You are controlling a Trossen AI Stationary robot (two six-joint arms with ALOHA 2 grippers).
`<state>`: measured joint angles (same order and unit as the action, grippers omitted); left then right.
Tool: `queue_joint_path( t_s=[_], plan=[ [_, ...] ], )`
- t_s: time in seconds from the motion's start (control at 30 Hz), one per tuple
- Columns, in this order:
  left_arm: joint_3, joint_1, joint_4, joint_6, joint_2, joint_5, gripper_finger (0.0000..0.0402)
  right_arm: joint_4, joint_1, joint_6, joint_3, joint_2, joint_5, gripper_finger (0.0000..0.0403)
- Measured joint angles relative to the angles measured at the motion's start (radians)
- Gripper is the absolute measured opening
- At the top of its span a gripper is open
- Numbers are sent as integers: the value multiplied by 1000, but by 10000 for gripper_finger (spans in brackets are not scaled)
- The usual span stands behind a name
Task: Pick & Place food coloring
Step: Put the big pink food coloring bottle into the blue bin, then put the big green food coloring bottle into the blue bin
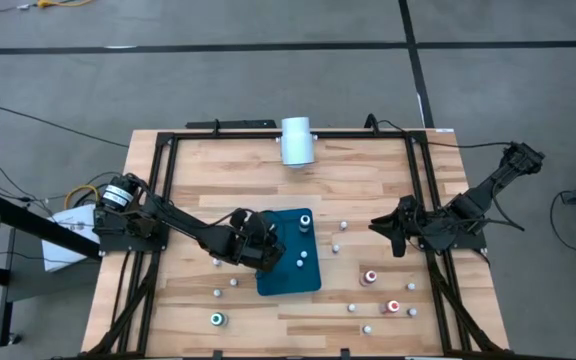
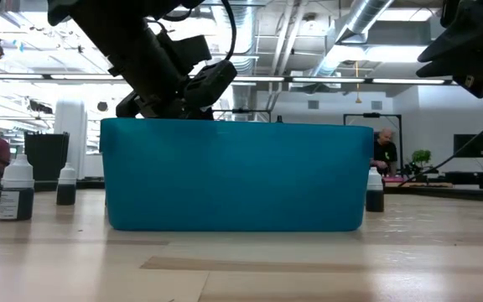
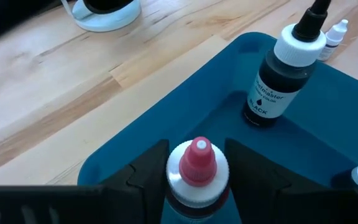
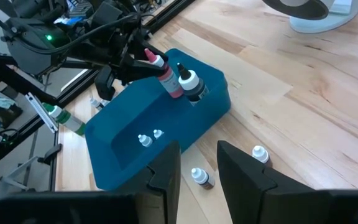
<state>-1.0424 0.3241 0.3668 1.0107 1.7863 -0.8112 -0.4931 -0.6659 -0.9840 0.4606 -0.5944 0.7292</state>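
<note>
The food coloring is a set of tiny bottles. Several stand scattered on the wood table, among them red-topped ones [image 1: 371, 277] and a green-topped one [image 1: 217, 320]. A black-capped bottle [image 3: 281, 74] and small white-capped ones [image 4: 145, 140] stand in the teal tray [image 1: 290, 275]. My left gripper [image 1: 263, 245] is over the tray's left part, shut on a red-capped bottle [image 3: 197, 168]. My right gripper [image 1: 393, 238] hangs slightly open above the table, right of the tray, touching nothing. My left gripper pinches the red-capped bottle between its two fingers [image 3: 145, 171], which sit on the body just under the white collar [image 3: 194, 193]. It comes from the table's left side, slanting down. The bottle [image 4: 166, 76] is tilted inside the tray; whether its base touches the floor is hidden.
A large white cylinder [image 1: 296, 140] lies at the table's far edge. Loose bottles stand right of the tray [image 4: 199, 176] and on the table's left part [image 2: 15, 189]. A black frame [image 1: 163, 200] borders the table. People show in the room beyond.
</note>
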Motion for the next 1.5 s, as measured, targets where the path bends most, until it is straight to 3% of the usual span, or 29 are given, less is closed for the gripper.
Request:
queue_joint_path(
  t_s=[0.4,0.97,1.23,1.5],
  plan=[
    [0,0,2,-7,1,4,155,0,0,-1,0,0,0,95],
    [3,0,5,45,-2,21,252,0,0,-2,0,0,0,95],
    [3,4,3,7,-98,33,253,0,0,-2,0,0,0,95],
    [2,8,0,-33,-272,66,253,0,0,-1,0,0,0,95]
  ],
)
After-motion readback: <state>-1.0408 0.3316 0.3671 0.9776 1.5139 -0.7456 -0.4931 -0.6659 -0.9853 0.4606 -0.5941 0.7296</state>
